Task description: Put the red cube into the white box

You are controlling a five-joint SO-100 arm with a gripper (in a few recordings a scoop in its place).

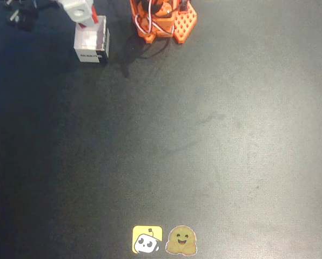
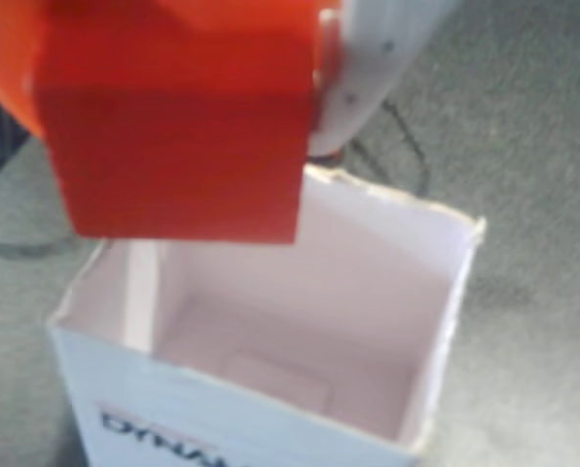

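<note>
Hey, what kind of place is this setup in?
Probably a hobby robotics bench: a dark matte tabletop, an orange perforated plastic robot base, and two cartoon stickers at the table's edge.

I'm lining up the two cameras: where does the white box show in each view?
Overhead view: the white box sits top left, beside the orange robot base.
Wrist view: it fills the lower half, open, under the red cube.
Shared landmark: the box's dark printed label.
</note>
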